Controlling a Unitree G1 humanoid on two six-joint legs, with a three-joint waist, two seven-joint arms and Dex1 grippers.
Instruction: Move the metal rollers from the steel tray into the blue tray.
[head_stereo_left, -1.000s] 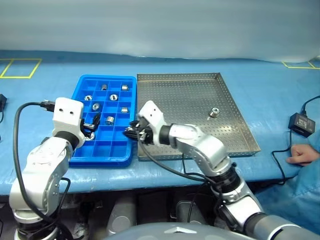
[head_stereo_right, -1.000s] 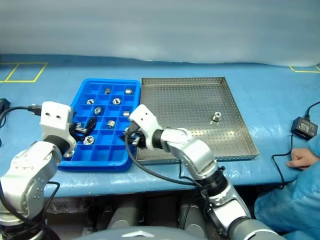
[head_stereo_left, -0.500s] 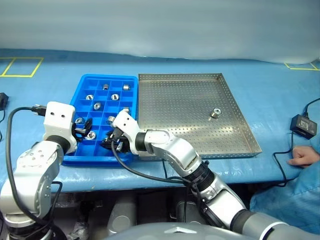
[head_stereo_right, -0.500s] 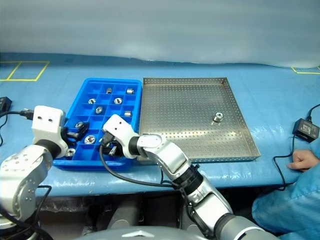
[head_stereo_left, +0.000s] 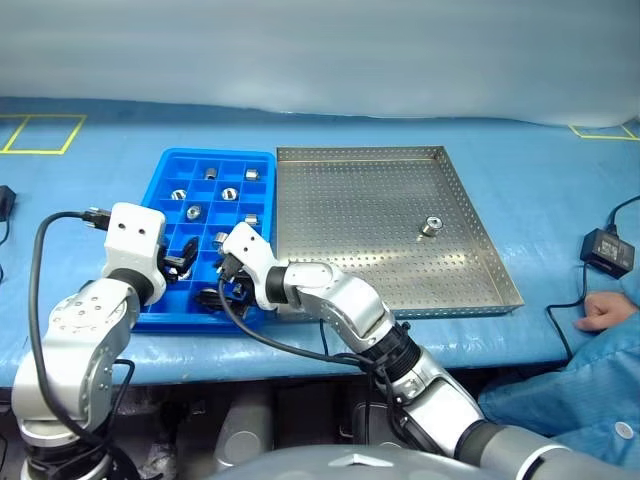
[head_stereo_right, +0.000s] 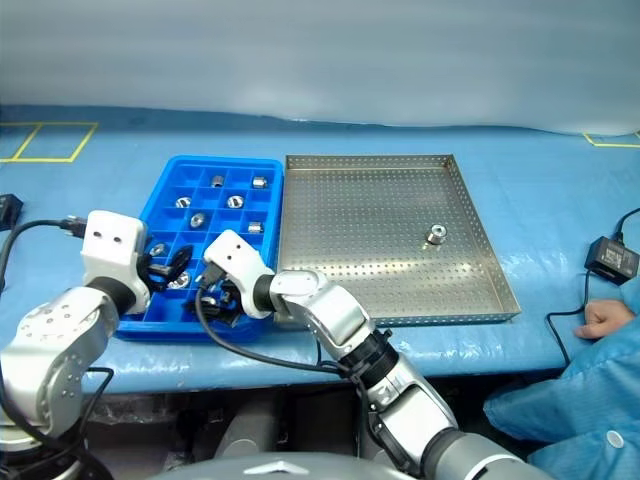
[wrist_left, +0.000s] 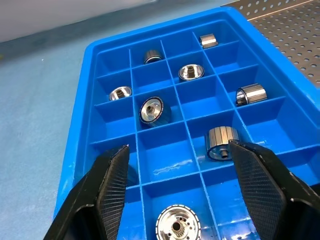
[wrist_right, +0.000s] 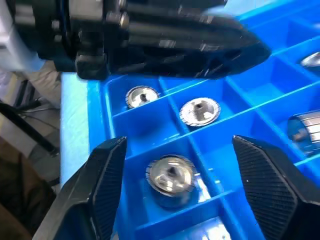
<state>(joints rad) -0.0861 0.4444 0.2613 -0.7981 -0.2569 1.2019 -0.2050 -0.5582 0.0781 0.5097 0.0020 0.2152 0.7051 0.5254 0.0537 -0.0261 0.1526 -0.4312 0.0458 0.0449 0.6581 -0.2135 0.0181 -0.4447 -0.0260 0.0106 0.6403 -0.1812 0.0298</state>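
Note:
The blue tray (head_stereo_left: 215, 154) lies left of the steel tray (head_stereo_left: 360, 210) and holds several metal rollers (wrist_left: 152, 109) in its compartments. One roller (head_stereo_left: 431, 226) stands alone on the steel tray's perforated floor. My right gripper (wrist_right: 178, 150) reaches across to the blue tray's near rows and is open. A roller (wrist_right: 170, 176) lies loose in the compartment under its fingers. My left gripper (wrist_left: 178, 148) hovers open and empty over the tray's near left part, close beside the right gripper (head_stereo_left: 222, 290).
A person's hand (head_stereo_left: 600, 310) rests on the table at the right edge, near a black power adapter (head_stereo_left: 607, 252) and its cable. Yellow tape marks (head_stereo_left: 40, 135) lie far left on the blue table cover.
My right gripper has moved left from the trays' shared edge over the blue tray's near rows and opened, letting a roller go into a compartment. The left gripper stays put.

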